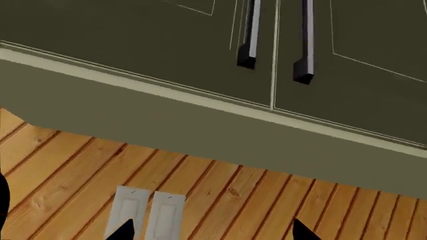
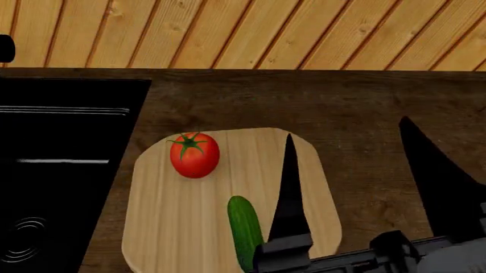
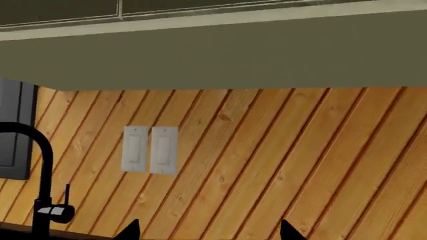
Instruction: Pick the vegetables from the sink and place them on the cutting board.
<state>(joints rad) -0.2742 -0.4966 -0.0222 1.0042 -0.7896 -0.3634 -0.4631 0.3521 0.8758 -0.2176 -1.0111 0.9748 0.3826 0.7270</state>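
In the left wrist view, the left tool (image 1: 210,231) shows only two dark fingertips set well apart with nothing between them, so it stands wide and empty; it faces the plank wall, a pair of white switch plates (image 1: 145,210) and the olive wall cabinets (image 1: 200,45) above, which suggests this arm is raised clear of the work. In the head view, the tomato (image 2: 194,154) rests on the far left part of the cutting board (image 2: 178,227), and the cucumber (image 2: 244,230) lies lengthwise on the board nearer the robot, apart from the tomato; the sink (image 2: 61,170) to the left shows no vegetable in its visible basin. The right tool (image 2: 365,170) hangs above the board's right side, jaws spread wide and empty, the near finger just beside the cucumber, as if lately let go. I judge the placing done. In the right wrist view, the same spread fingertips frame the wall, switch plates and black faucet (image 3: 41,175).
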